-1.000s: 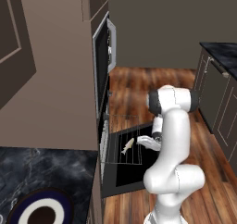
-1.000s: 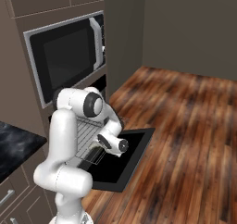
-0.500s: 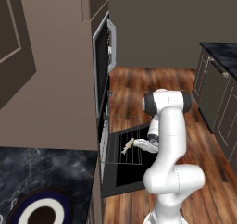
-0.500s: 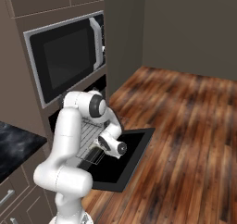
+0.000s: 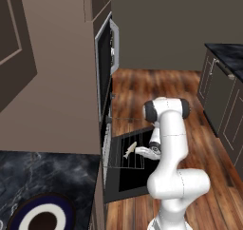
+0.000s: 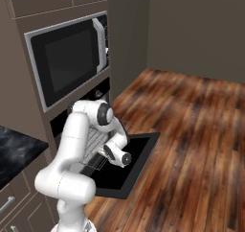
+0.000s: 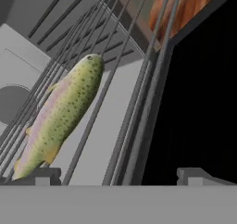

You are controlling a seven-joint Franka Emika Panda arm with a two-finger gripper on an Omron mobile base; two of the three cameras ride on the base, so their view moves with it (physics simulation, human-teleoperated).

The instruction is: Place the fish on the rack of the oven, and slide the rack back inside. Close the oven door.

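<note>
The fish (image 5: 129,149) lies loose on the rack (image 5: 124,160), which is pulled out of the oven (image 5: 105,129) over the lowered oven door (image 5: 135,177). My gripper (image 5: 140,151) hovers low just right of the fish, open and holding nothing. In the hand view the speckled fish (image 7: 60,114) stretches diagonally across the rack bars (image 7: 134,102), its tail close to my left fingertip (image 7: 44,174). My gripper (image 7: 118,177) is centred over the rack's front edge, beside the door's black glass (image 7: 199,102). From the right, the rack (image 6: 93,147) and oven door (image 6: 131,166) sit below my arm.
A microwave (image 6: 72,58) is built in above the oven. A dark counter with a blue-rimmed plate (image 5: 40,217) lies at the lower left. Cabinets (image 5: 223,96) line the far right. Wooden floor (image 6: 191,130) stretches beyond the door.
My hand has moved a little lower and closer to the fish and the oven, with the elbow swinging the same way. The fish and rack have slid slightly towards the oven.
</note>
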